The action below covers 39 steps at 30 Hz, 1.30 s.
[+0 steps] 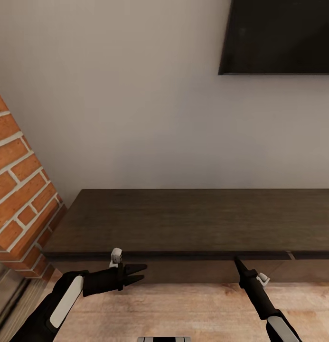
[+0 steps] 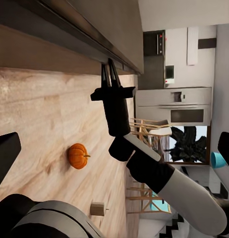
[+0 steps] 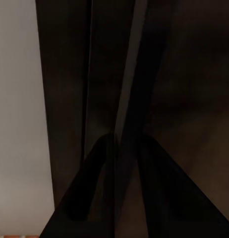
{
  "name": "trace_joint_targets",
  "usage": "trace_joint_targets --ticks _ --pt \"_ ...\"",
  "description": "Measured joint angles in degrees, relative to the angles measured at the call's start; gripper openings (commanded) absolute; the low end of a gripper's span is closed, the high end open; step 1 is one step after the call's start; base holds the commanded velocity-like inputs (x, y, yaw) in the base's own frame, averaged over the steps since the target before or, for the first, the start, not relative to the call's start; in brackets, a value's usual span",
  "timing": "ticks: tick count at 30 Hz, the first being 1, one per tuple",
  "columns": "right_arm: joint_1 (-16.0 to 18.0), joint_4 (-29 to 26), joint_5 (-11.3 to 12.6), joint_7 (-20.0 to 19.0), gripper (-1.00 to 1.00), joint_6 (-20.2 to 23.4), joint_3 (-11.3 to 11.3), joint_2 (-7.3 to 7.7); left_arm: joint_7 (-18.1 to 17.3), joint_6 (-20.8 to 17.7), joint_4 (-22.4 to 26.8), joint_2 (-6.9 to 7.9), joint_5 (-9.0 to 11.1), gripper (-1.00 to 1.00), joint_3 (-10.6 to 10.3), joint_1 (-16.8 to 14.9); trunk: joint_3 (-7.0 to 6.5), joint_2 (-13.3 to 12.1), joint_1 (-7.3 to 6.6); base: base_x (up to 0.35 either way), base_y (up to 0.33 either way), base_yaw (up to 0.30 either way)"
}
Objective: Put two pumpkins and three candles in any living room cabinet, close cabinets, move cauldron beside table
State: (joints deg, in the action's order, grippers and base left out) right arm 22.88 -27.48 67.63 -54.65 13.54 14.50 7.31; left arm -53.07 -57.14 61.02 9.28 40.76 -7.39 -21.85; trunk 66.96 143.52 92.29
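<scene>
Right pincer presented to the cabinet drawer front

The right pincer (image 1: 237, 261), fingers narrowed together, is set at the cabinet (image 1: 192, 221) top edge; a straight pull is advised. The left pincer (image 1: 139, 274), wide open and empty, hovers beside the cabinet. A pumpkin (image 2: 78, 155) and candle (image 2: 97, 208) lie on the floor (image 2: 40, 124) behind, well apart from the cabinet.

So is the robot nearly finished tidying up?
Not nearly. Nothing looks put away yet: a pumpkin and a candle lie on the floor. The right hand is at the cabinet's front edge, maybe to open it. Everything else is left.
</scene>
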Motion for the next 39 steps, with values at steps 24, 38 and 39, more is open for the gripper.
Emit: trace_joint_targets --ticks 24,38,39 --pt "0.0 0.1 0.0 -0.1 -1.0 -0.1 0.0 0.01 0.0 0.0 0.0 -0.2 0.0 1.0 -0.1 0.0 0.0 0.0 0.0 -0.117 0.0 0.0" --pt "0.0 0.3 0.1 -0.5 -1.0 0.0 0.1 0.01 -0.4 -0.1 0.3 -3.01 0.1 1.0 -11.2 0.0 0.0 0.0 0.0 -0.001 0.0 0.0" --pt "0.0 0.3 0.1 -0.5 -1.0 0.0 0.1 0.0 -0.4 -0.1 0.4 -3.83 0.1 1.0 -11.7 0.0 0.0 0.0 0.0 0.0 0.0 0.0"
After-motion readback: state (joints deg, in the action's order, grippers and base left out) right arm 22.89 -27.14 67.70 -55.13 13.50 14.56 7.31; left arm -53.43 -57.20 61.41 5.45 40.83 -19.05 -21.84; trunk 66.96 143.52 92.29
